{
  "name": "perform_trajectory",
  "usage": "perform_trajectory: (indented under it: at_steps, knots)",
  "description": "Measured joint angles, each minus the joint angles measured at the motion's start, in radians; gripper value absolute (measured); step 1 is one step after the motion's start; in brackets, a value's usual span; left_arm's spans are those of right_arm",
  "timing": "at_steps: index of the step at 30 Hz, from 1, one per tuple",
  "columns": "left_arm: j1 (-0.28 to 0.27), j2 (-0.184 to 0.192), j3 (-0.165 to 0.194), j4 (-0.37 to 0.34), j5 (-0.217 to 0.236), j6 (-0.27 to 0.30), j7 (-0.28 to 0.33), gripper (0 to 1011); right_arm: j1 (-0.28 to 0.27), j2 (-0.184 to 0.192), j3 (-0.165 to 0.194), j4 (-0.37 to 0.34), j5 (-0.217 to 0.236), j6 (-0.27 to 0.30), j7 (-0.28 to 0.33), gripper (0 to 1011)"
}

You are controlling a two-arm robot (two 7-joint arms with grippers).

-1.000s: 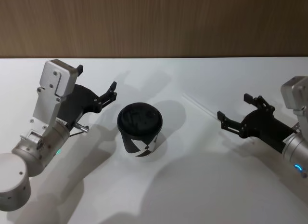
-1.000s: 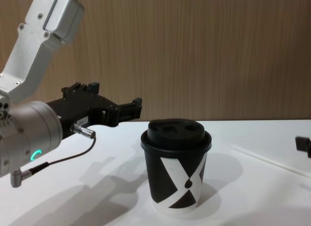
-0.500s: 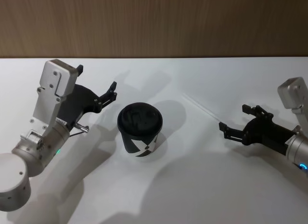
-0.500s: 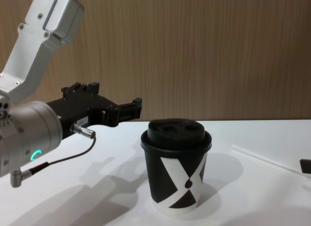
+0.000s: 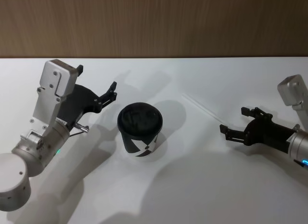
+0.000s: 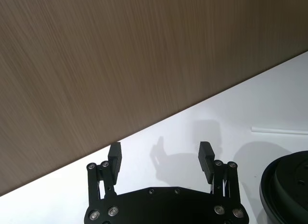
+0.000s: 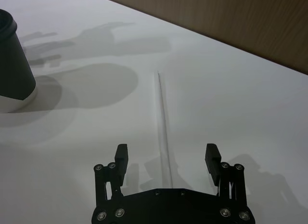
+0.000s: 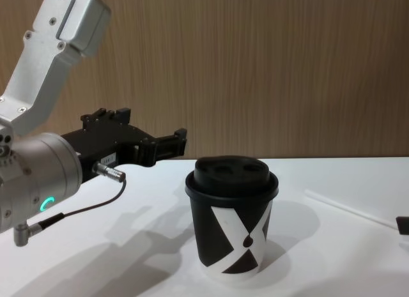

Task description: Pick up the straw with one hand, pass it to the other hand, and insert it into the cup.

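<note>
The all-black, flat-jawed right claw point(image 5: 232, 120) hangs low over the plain white table point(image 5: 192, 185) with its jaws spread wide and nothing in them. The thin, stiff, straight white straw point(image 7: 161, 108) lies flat on the table, running lengthwise out from between the two fingers and away ahead of the claw, with its near end under the palm. The black paper cup point(image 5: 139, 127), with its white X pattern and domed black lid, stands roughly level with the straw's far end, off to one side. The long black left claw point(image 5: 96, 77), on its silver wrist with a green light, hovers past the cup, also spread and empty.

How far the right fingertips clear the table I cannot tell, and the risk lies there; closing too high would catch nothing, and too low the pads would scrape the surface. A straw this light may roll or skid aside if one finger touches it first. Gripped near its end, the long free length may droop or swing, spoiling the handover.
</note>
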Motion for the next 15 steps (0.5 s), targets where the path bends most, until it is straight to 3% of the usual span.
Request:
perform_trajectory:
  at_steps: [15]
  knots:
    - [0.000, 0.000, 0.000, 0.000, 0.000, 0.000, 0.000, 1003, 0.030, 0.015, -0.022, 0.039, 0.010, 0.002, 0.028, 1001]
